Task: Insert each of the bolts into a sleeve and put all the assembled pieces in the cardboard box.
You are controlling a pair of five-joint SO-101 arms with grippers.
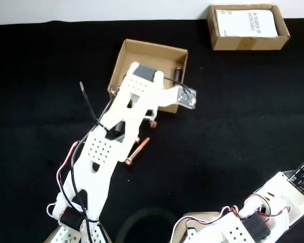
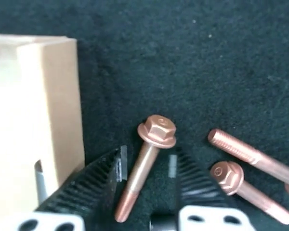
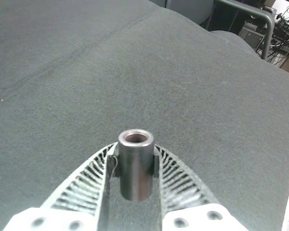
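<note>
My left gripper (image 2: pixel 147 162) is open and low over the black table, one finger on each side of a copper bolt (image 2: pixel 157 131) that lies flat between them, right beside the cardboard box (image 2: pixel 43 110). Two more copper bolts (image 2: pixel 243 190) (image 2: pixel 255 156) lie close by. From above, the left arm (image 1: pixel 126 114) stretches to the near wall of the cardboard box (image 1: pixel 122 61), with bolts (image 1: pixel 137 150) just below it. A dark piece (image 1: pixel 176 75) rests inside the box. My right gripper (image 3: pixel 136 153) is shut on a dark metal sleeve (image 3: pixel 135 175), held upright with its bore facing up.
A second cardboard box (image 1: pixel 245 42) holding white paper stands at the back right. The right arm (image 1: pixel 273 212) is folded low at the front right corner. Black cloth covers the table (image 1: pixel 243 126).
</note>
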